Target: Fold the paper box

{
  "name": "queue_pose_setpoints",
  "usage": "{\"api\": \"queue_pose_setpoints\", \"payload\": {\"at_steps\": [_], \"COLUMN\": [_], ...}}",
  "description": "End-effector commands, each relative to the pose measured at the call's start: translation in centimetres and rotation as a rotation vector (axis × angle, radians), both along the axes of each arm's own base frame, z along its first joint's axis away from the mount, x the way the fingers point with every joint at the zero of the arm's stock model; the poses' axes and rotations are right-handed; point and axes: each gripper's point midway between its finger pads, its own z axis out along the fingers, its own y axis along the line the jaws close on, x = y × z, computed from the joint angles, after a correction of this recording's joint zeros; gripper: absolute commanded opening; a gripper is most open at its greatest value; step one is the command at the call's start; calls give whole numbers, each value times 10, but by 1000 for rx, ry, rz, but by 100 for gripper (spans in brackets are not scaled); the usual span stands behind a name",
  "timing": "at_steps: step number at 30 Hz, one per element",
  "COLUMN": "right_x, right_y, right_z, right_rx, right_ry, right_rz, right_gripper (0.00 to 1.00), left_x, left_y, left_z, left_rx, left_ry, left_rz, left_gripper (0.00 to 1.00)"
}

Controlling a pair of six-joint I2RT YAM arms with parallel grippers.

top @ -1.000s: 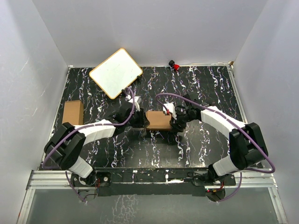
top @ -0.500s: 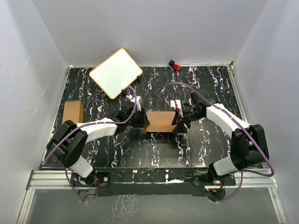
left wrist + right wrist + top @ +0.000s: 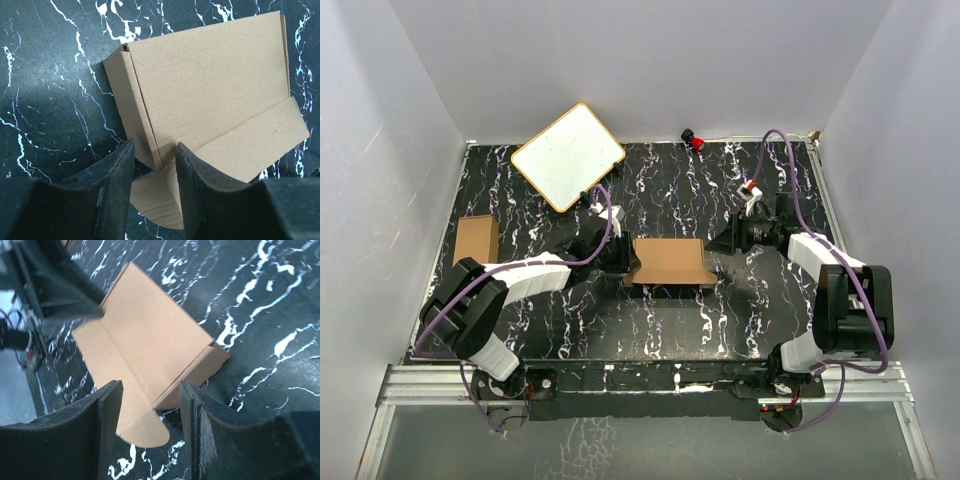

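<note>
1. Paper box: brown oblong carton, mid-counter, between the two arms. It looks largely formed. A long flap lies along one side and a rounded tab sticks out at a corner. Neither appears tucked in, as far as can be seen.
2. Left claw: at the box's left end, one finger on each side of the narrow end wall. It appears to be pinching that wall, though a slim dark gap shows beside one finger.
3. Right claw: spread, with nothing between the fingers. It stands near the box's right end but apart from it, over bare counter.
4. Items not in play: a second brown carton at the left edge, a white board with a tan rim at the back left, and a small red object at the back edge. All are well apart from the work.
5. Stage, as judged: the closing step is not yet done; the flap and tab need seating.
6. Hazard, one-ended hold: a push from the right claw on the free end may pivot the carton or slide it out of the pinch.
7. Hazard, thin wall in the pinch: a harder squeeze may crease or collapse it and spoil the carton's squareness.
8. Hazard, tab: if pressed off-line it may buckle instead of entering, and the loose flap may spring back open.
</note>
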Motion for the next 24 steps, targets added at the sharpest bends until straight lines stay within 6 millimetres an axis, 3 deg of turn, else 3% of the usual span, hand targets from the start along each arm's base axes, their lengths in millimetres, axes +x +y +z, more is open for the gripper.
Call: {"api": "queue_pose_setpoints", "payload": {"at_steps": [1,8,18,24], "right_x": [35,29,23,20], "right_y": [-6,-2,3,5], "right_z": [-5,-37,-46,-62], "right_rx": [78,121,166,180], "right_ry": [140,315,409,495], "right_rz": [-179,-162,-149,-153], "right_gripper": [53,51,46,40], "left_x": [0,-1,-2,-2], "left_y": [2,0,-3,-6], "left_z": [0,0,3,8], "left_rx": [-4,-24,-48,-68], "left_ry": [11,14,13,9], "left_rz": [10,10,4,3], "left_gripper": [37,38,41,46]}}
